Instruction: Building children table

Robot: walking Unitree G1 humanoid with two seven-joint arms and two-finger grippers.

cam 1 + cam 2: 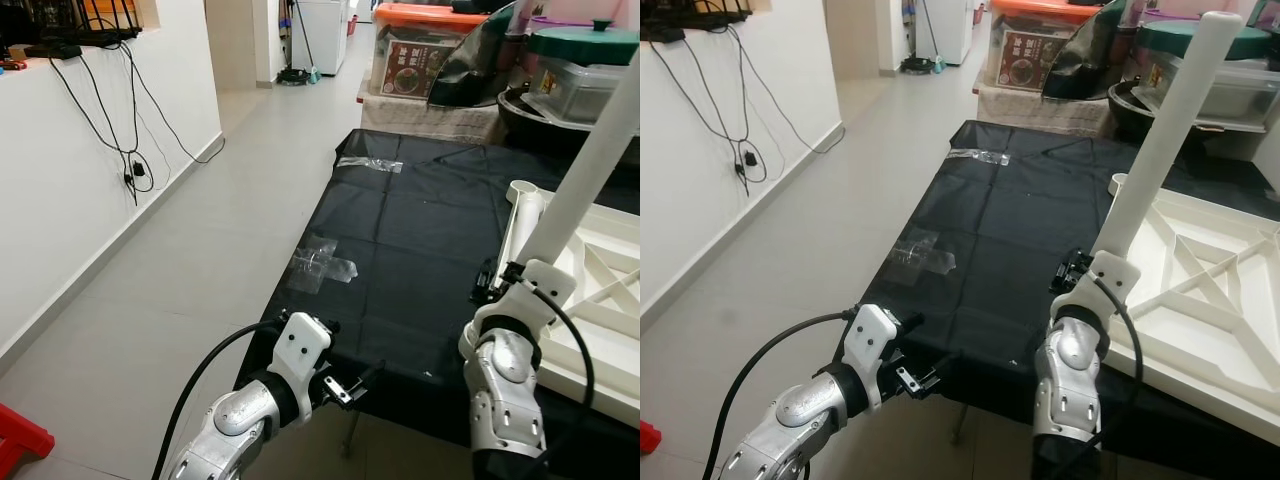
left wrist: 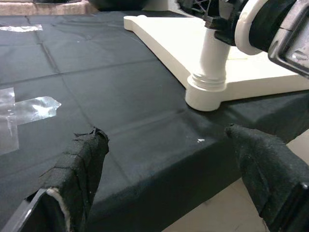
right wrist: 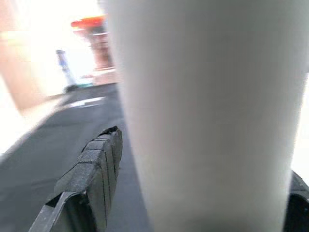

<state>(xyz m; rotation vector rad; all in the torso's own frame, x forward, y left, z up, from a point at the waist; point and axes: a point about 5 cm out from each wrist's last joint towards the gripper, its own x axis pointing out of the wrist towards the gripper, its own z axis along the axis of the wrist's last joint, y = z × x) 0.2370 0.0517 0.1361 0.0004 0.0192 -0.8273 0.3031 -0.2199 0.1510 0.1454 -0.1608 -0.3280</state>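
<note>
Your right claw [image 1: 1087,268] is open around the white table leg [image 1: 1160,140], low down, and the leg stands in its hole. The leg sits in the near corner of the upside-down white tabletop [image 1: 1200,300], which lies on the black cloth [image 1: 1010,220]. The leg's long side points up and leans a little to the right. Your left claw [image 1: 360,382] waits open by the near edge of the cloth, holding nothing.

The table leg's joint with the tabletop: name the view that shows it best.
Left wrist view: the white table leg stands in its threaded socket at the tabletop corner. Eye views hide that joint behind the right pincer; right wrist view gives a blurred shaft.
</note>
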